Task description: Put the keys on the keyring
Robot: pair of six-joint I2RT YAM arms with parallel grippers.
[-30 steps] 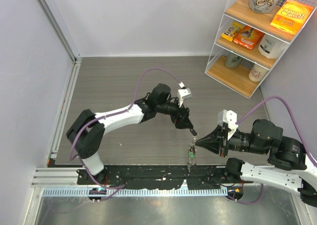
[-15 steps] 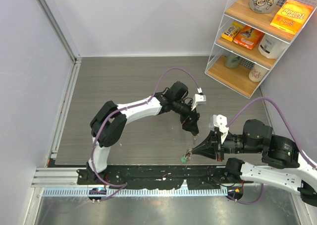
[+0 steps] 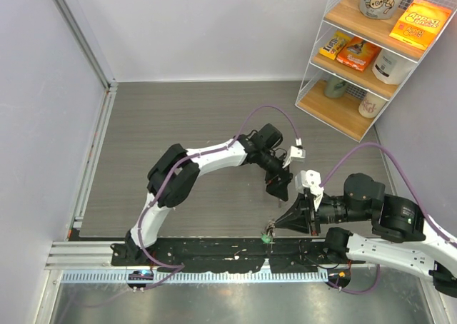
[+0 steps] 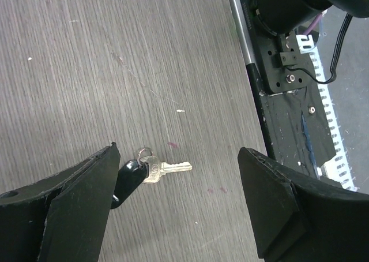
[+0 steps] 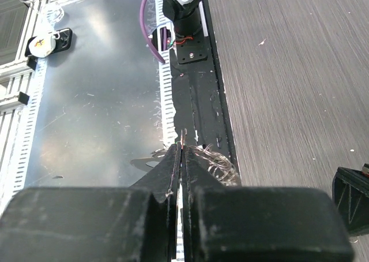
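Keyring (image 3: pixel 268 230) is at the near edge of the tabletop (image 3: pixel 178 124), pinched in my right end effector (image 5: pixel 180 151), whose fingers are clamped tight on it. One key (image 4: pixel 166 168) with a dark head lies flat on the tabletop below my left end effector (image 4: pixel 177 152). That one is spread wide, holds nothing, and sits just far of the right one.

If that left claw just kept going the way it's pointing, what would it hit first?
The left gripper points down at the table; it would likely meet that first, with the small key lying just between its open fingers.
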